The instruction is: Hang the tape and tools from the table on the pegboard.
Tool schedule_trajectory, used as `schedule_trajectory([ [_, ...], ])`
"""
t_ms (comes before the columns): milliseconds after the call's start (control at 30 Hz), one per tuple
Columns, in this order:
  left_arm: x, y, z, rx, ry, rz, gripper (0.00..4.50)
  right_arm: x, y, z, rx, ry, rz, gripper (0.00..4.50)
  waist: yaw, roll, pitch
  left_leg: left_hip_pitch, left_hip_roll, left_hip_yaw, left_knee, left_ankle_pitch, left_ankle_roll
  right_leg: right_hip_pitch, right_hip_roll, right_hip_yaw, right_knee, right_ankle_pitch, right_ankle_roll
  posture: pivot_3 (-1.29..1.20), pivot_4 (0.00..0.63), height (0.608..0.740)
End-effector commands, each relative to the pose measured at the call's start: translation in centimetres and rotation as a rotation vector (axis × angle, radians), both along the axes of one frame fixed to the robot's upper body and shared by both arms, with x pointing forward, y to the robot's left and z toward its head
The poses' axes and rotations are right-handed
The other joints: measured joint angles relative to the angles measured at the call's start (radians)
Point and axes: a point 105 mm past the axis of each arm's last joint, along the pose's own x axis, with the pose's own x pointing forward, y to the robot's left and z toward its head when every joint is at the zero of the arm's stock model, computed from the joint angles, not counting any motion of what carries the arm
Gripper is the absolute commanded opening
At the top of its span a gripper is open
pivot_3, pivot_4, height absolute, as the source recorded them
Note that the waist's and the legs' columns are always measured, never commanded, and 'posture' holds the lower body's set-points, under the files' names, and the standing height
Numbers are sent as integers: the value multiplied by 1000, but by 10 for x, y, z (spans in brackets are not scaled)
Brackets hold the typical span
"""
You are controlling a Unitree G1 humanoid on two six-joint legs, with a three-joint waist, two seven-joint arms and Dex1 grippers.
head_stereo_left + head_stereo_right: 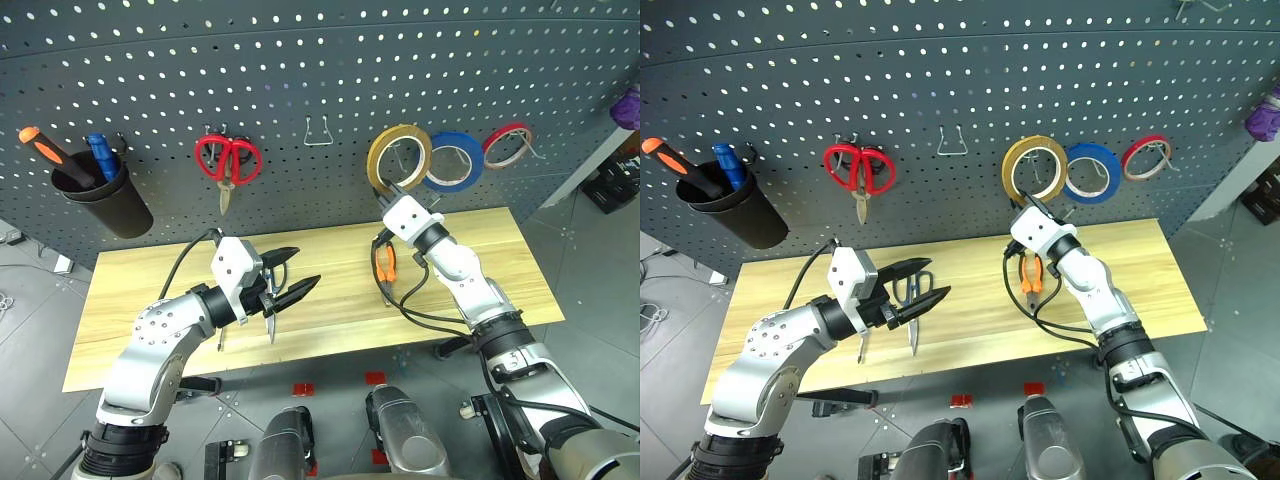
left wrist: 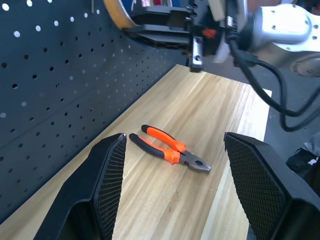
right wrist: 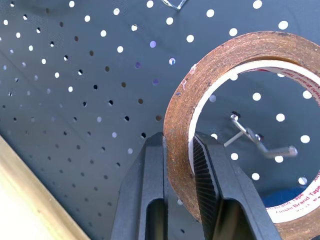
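My right gripper (image 1: 393,192) is raised to the pegboard (image 1: 300,80) and shut on the lower band of the yellow-tan tape (image 1: 372,150). In the right wrist view the fingers (image 3: 150,175) pinch the tape (image 3: 180,115), and a metal hook (image 3: 260,142) shows through its hollow centre. Orange-and-black pliers (image 1: 385,265) lie on the table (image 1: 480,260) below that arm. My left gripper (image 1: 303,268) hangs open over the table's middle, empty. Under it lie the dark-handled scissors (image 1: 911,300) and a thin screwdriver shaft (image 1: 861,350); its handle is hidden by the arm.
Red-handled scissors (image 1: 228,160), a blue tape ring (image 1: 455,160) and a thin red tape ring (image 1: 507,145) hang on the pegboard. A black cup (image 1: 100,190) with an orange-handled screwdriver hangs at the left. A bare wire hook (image 1: 318,130) sits between the scissors and the tapes.
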Motion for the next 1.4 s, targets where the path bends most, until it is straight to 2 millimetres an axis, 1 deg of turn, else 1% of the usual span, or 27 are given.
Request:
schedule_trajectory([
  [33, -7, 6, -7, 122, -26, -21, 3292, -6, -5, -7, 46, 65, -13, 2093, 0, 0, 0, 0, 0, 0, 0, 0, 0, 0, 0, 0, 0, 0, 0, -276, 289, 740],
  [100, -10, 14, -18, 207, -17, -35, 3292, -12, -8, -16, 59, 123, -23, 2770, 1, 1, 0, 0, 0, -1, -1, 0, 0, 0, 0, 0, 0, 0, 0, -277, 290, 740],
  [167, -13, 21, -24, 254, -5, -47, 3292, -17, -11, -25, 82, 188, -48, 3412, 2, 2, 1, 0, 0, 0, -1, 0, 0, 0, 0, 0, 0, 0, 0, -280, 291, 740],
  [233, -17, 28, -31, 304, 13, -66, 3292, -22, -18, -37, 131, 305, -118, 4064, 3, 2, 3, 0, 0, 0, -1, 0, 0, 0, -1, 1, -1, 0, 0, -282, 297, 740],
  [267, -18, 29, -33, 317, 18, -72, 3292, -24, -20, -41, 147, 345, -143, 4462, 2, 3, 4, 0, 0, 0, -1, 0, 0, -1, -1, 0, 0, 0, 0, -282, 299, 740],
  [333, -23, 34, -39, 347, 34, -82, 3292, -28, -24, -54, 214, 466, -237, 4462, 2, 4, 5, 0, 0, 0, -1, 0, 0, -1, -1, 0, 0, 0, -1, -283, 303, 740],
  [400, -25, 36, -43, 367, 41, -91, 3292, -31, -26, -60, 271, 539, -297, 4462, 2, 5, 6, 0, 0, -1, -2, 0, 0, -1, -1, 0, 0, 0, -1, -283, 305, 740],
  [467, -31, 34, -49, 375, 61, -113, 3292, -29, -27, -75, 371, 670, -420, 4462, 0, 5, 6, 0, 0, -1, -2, 0, 0, -2, -1, 0, 0, 0, -2, -282, 309, 740],
  [567, -36, 29, -51, 373, 68, -128, 3292, -29, -15, -92, 455, 861, -500, 4462, 1, 6, 7, -2, 0, -1, -3, 0, 0, -4, -2, 0, 0, 0, -2, -279, 312, 740],
  [667, -37, 25, -51, 365, 69, -136, 3292, -21, -6, -101, 495, 993, -528, 4462, 1, 7, 10, -4, 0, 0, -3, 0, 0, -7, -2, 0, 0, 0, -3, -270, 314, 740],
  [900, -38, 21, -52, 366, 69, -145, 3292, -3, 2, -113, 472, 1074, -556, 4462, 0, 7, 11, -6, 0, 1, -5, 0, 1, -10, -2, 0, -1, 0, -4, -255, 318, 740],
  [1033, -37, 20, -51, 366, 66, -147, 3292, 6, 2, -116, 455, 1045, -573, 4462, -1, 7, 12, -8, 0, 2, -5, 0, 1, -13, -2, 1, 0, 0, -4, -243, 318, 740],
  [1100, -37, 19, -51, 365, 65, -147, 3292, 9, 4, -117, 448, 1044, -566, 4462, -3, 7, 12, -10, 0, 3, -4, 0, 1, -16, -2, 1, 1, 0, -3, -243, 318, 740],
  [1267, -35, 18, -51, 369, 59, -145, 3292, 10, 6, -133, 443, 1095, -587, 4462, -2, 7, 12, -11, 0, 3, -4, 0, 1, -16, -2, 1, 1, 0, -3, -242, 315, 740],
  [1400, -34, 19, -51, 368, 57, -143, 3292, 12, 6, -139, 414, 1101, -596, 4462, -2, 7, 12, -11, 0, 3, -4, 0, 1, -16, -2, 1, 1, 0, -3, -240, 312, 740],
])
